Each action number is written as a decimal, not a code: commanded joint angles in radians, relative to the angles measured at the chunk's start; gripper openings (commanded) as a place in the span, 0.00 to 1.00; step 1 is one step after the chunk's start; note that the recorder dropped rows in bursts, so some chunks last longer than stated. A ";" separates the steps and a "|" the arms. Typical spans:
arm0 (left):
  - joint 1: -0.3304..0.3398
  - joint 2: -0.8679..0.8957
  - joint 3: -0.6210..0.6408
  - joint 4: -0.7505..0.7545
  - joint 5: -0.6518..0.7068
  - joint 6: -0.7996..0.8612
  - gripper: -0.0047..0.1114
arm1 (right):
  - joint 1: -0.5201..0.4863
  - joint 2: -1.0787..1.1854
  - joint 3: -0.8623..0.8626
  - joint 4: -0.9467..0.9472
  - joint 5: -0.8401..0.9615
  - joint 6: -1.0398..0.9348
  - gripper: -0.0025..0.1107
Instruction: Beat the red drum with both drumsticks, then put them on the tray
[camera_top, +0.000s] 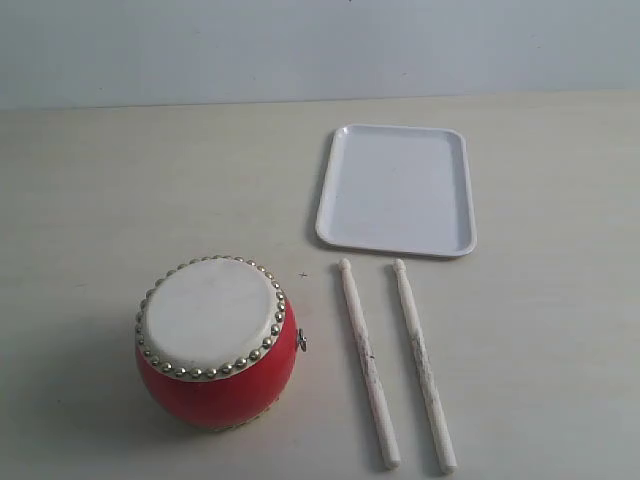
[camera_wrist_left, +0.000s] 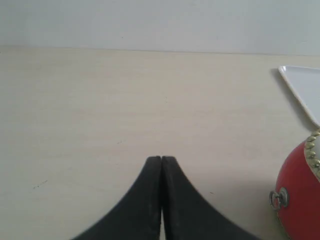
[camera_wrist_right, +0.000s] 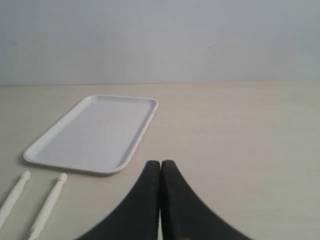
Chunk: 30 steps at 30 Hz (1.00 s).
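The red drum (camera_top: 215, 345) with its off-white studded skin stands at the front left of the table; part of its red side and ring shows in the left wrist view (camera_wrist_left: 300, 197). Two pale drumsticks lie side by side to its right, one (camera_top: 368, 362) nearer the drum, the other (camera_top: 424, 363) beyond it, knobbed tips toward the white tray (camera_top: 397, 189). Their tips (camera_wrist_right: 50, 202) and the tray (camera_wrist_right: 95, 132) show in the right wrist view. My left gripper (camera_wrist_left: 161, 158) and right gripper (camera_wrist_right: 160, 162) are shut on nothing. Neither appears in the exterior view.
The pale wooden table (camera_top: 540, 300) runs back to a plain light wall (camera_top: 300, 45). Nothing else stands on it besides the drum, sticks and tray.
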 joint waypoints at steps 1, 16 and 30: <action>0.003 -0.006 -0.001 0.001 -0.010 0.000 0.04 | -0.004 -0.006 0.005 -0.001 -0.004 0.000 0.02; 0.003 -0.006 -0.001 -0.021 -0.077 0.132 0.04 | -0.004 -0.006 0.005 -0.001 -0.004 0.000 0.02; 0.003 -0.006 -0.001 -0.481 -0.258 0.102 0.04 | -0.004 -0.006 0.005 -0.001 -0.014 0.000 0.02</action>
